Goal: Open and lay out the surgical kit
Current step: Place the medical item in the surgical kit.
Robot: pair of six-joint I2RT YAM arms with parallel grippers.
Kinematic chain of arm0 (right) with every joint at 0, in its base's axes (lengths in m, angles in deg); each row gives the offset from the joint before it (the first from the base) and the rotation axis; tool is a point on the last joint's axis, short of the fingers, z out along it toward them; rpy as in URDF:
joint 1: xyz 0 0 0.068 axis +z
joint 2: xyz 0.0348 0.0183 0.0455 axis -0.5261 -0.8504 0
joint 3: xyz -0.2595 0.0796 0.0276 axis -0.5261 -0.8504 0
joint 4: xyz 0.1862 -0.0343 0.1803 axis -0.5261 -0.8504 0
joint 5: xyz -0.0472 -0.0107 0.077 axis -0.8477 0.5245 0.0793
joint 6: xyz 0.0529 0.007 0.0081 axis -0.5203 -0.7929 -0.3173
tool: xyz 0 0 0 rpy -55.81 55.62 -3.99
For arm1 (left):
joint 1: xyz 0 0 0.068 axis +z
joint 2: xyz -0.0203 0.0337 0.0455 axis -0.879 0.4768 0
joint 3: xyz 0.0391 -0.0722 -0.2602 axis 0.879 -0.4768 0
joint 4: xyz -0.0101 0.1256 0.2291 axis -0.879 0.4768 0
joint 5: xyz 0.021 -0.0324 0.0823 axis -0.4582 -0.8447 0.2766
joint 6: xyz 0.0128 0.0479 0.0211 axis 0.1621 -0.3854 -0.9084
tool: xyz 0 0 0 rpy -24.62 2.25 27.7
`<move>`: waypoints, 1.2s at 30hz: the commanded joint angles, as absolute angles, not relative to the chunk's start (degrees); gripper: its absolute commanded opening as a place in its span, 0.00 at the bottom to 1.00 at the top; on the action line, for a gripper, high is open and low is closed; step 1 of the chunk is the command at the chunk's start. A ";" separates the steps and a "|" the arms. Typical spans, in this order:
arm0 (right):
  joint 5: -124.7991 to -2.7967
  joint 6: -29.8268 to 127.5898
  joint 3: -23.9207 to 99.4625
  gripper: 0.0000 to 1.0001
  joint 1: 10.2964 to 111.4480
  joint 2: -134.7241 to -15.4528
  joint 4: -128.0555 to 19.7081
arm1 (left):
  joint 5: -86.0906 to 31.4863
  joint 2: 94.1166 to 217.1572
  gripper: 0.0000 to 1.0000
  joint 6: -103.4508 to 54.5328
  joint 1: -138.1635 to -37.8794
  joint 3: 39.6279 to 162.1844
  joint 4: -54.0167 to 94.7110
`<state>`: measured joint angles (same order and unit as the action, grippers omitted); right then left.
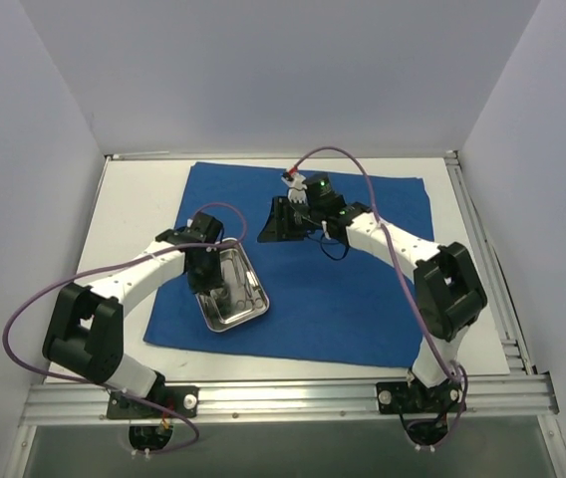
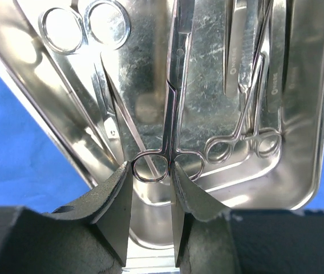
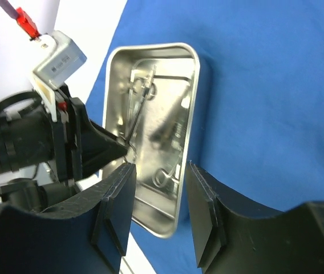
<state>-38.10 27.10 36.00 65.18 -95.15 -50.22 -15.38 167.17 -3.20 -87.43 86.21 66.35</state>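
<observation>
Three views, each giving something different. From the top external camera, the blue cloth (image 1: 353,289) lies spread flat on the white table (image 1: 134,199). The steel tray (image 1: 253,304) sits on the cloth's lower-left part, long axis roughly top to bottom of frame with the lower end swung a bit right. The instruments are too small to read from up there. The left gripper (image 1: 210,276) is down in the tray; the right gripper (image 1: 281,221) is at upper centre over bare cloth, well apart from the tray.

The left wrist view shows the contents most clearly. The middle scissors (image 2: 172,97) run straight up the frame, rings at the bottom and blades toward the top edge. Another pair of scissors (image 2: 102,74) lies at upper left, rings at the top. Ringed forceps (image 2: 247,131) and tweezers (image 2: 235,57) lie at right, all roughly lengthwise in the tray (image 2: 316,114). The left gripper (image 2: 152,174) has its jaws narrowed onto the left ring of the middle scissors, a fingertip (image 2: 119,200) tight on each side.

Only the right wrist view shows the right gripper (image 3: 159,197) close up. Its jaws are spread, with nothing between the fingers (image 3: 116,217). Beyond them, the tray (image 3: 193,103) stands lengthwise up the frame on the cloth (image 3: 276,114), with the left gripper (image 3: 113,148) reaching in from the left.
</observation>
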 commanded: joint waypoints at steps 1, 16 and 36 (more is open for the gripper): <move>-33.48 24.15 39.21 0.41 66.63 -97.98 -45.32 | -14.91 163.65 0.02 -2.82 -87.63 87.98 68.06; -27.58 16.06 40.01 0.47 72.17 -104.40 -31.35 | -19.04 155.82 0.02 -2.55 -88.33 89.12 65.43; -29.25 16.06 40.97 0.33 74.99 -108.79 -30.82 | -22.47 151.51 0.02 -1.94 -89.38 89.47 64.20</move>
<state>-30.10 16.41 38.56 74.31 -109.16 -33.15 -21.26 153.40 -2.15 -89.01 86.76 66.61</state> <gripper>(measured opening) 0.348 0.361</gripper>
